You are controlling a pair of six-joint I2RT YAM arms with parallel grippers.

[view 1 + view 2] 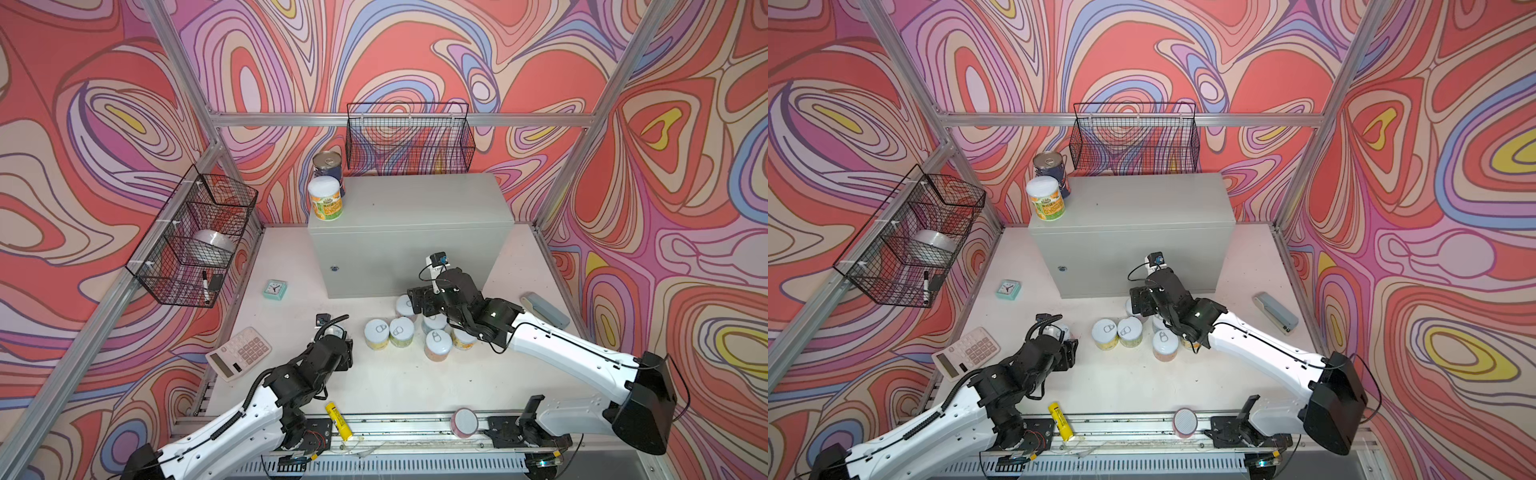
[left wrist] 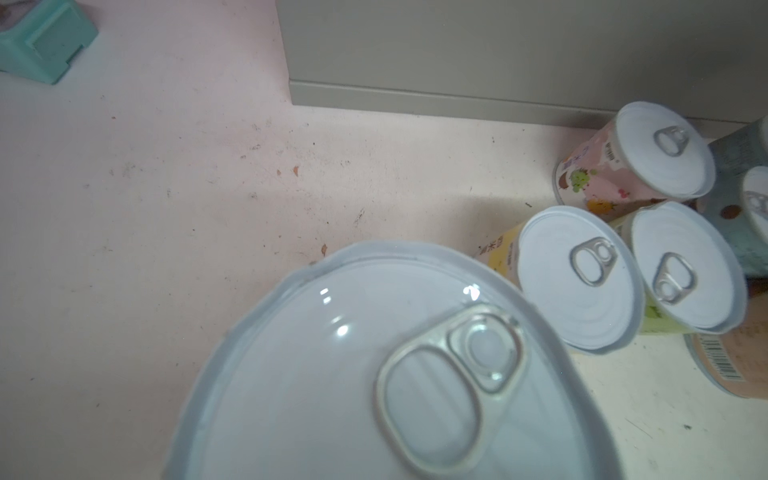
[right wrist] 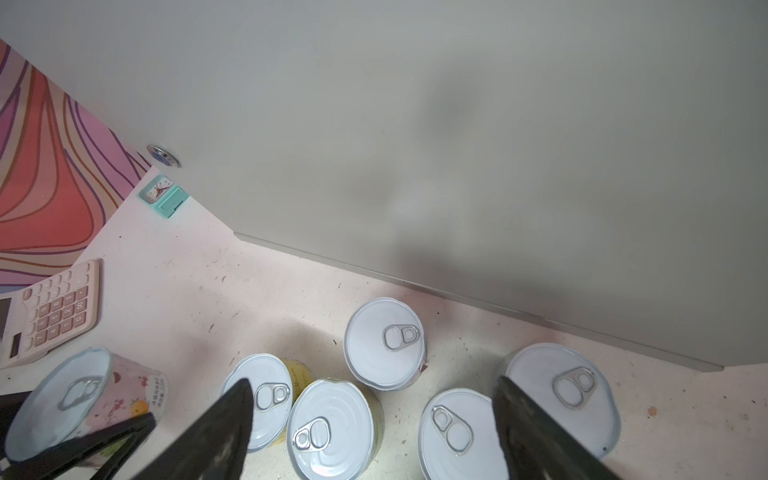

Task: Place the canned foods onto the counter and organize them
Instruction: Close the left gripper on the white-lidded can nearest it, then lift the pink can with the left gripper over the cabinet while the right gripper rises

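Left wrist view is half filled by the white pull-tab lid of the pink-labelled can (image 2: 374,374), very close beneath the camera, its label hidden. The right wrist view gives what that one lacks: the pink-labelled can (image 3: 83,399) from the side, label showing, with the dark fingers (image 3: 83,444) of the left pincer (image 1: 343,349) clenched across it. Whether it rests on the tabletop (image 1: 374,395) or hangs just clear I cannot tell. In both top views only a sliver of that lid shows at the pincer's tip. Just to the right of the left pincer, and directly under the right pincer (image 1: 419,302), the loose cans (image 1: 436,345) stand upright in a tight cluster on the pale tabletop. Nearest the left pincer are a yellow-labelled can (image 1: 377,332) and a green-labelled can (image 1: 402,331), touching each other. The right pincer is released, its jaws spread wide above the lids, gripping nothing. Beyond both pincers stands the grey cabinet (image 1: 415,249), with a round lock (image 3: 163,156) on its front. Only the top views reach its flat top, where an orange-and-green can (image 1: 325,199) and, behind it, a blue metal-topped can (image 1: 328,166) stand at the left edge, well apart from either pincer. Farther out from the left pincer lie a teal clock (image 1: 275,289) and a calculator (image 1: 239,353). Behind it, at the tabletop's near edge, lies a yellow tube (image 1: 338,419). To the right pincer's right lies a grey stapler (image 1: 544,309).
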